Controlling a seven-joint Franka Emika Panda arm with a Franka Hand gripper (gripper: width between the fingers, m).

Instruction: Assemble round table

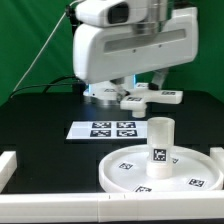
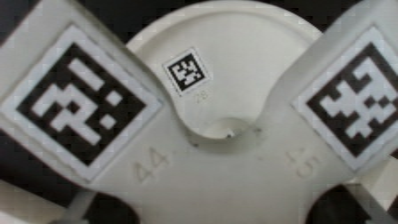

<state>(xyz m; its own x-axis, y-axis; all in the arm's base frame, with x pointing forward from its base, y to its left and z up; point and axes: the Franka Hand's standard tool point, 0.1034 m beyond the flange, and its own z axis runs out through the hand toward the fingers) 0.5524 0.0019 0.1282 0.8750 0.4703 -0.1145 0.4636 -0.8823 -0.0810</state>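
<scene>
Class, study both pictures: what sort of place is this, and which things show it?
Most likely a robotics lab test bench: a white robot arm stands over a black table, a green backdrop hangs behind, and a marker board lies near a tagged round disc.

The round disc (image 1: 190, 160), post (image 1: 160, 135) and cross-shaped piece (image 1: 135, 100) are showing plain white, each wearing black-and-white square tags. The white marker board (image 1: 104, 129) is displaying four. The counter (image 1: 40, 120) is looking black, and the backdrop (image 1: 25, 40) green.
</scene>
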